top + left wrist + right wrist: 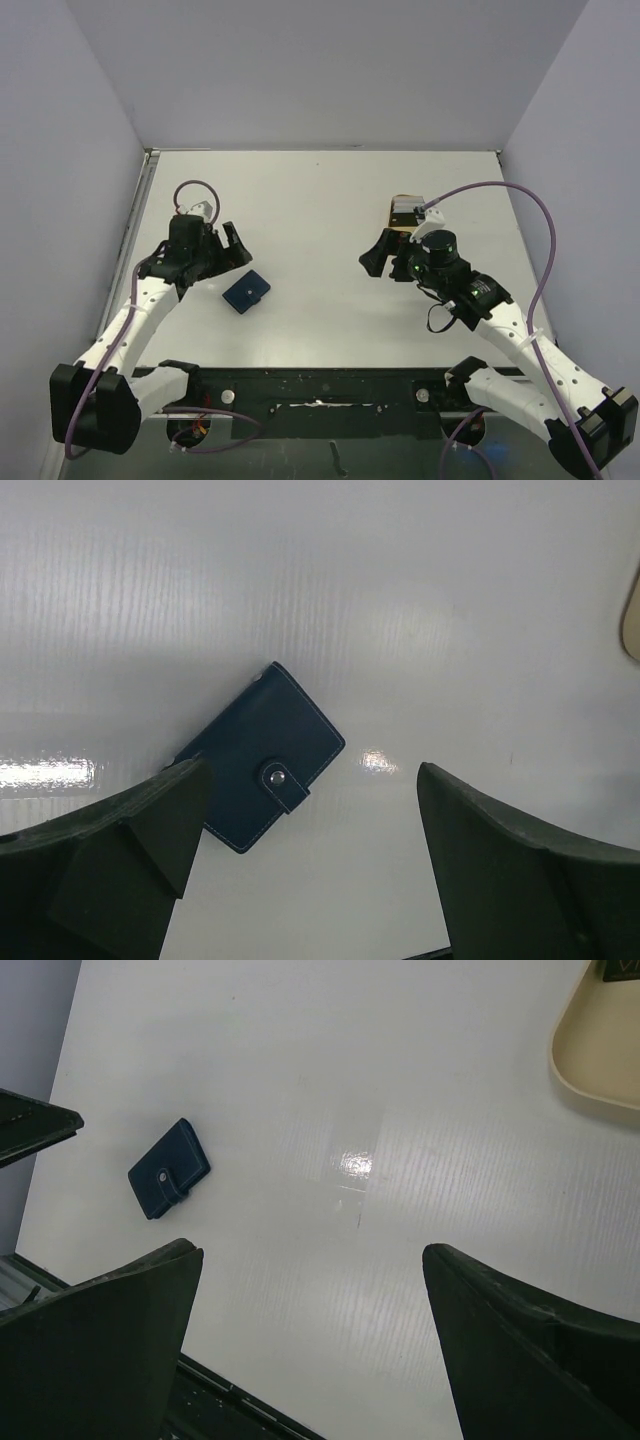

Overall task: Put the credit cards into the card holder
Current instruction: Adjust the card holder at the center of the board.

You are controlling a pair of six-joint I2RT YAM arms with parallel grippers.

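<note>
L end effector [228, 256] hovering released, empty, aiming at card holder [246, 292] at its 5 o'clock, lying snapped shut on surface [320, 200], prob needing opening first. R end effector [385, 258] also gaping, hanging by dish [590, 1070] at 12 o'clock, credit cards [406, 210] sitting inside

card holder [246, 292] flat on table [320, 215], left half; dish [600, 1075] right, farther back, well apart.

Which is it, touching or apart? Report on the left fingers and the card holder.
Apart. In the left wrist view one of the left fingers overlaps a corner of the card holder, but the fingers are well above it.
</note>
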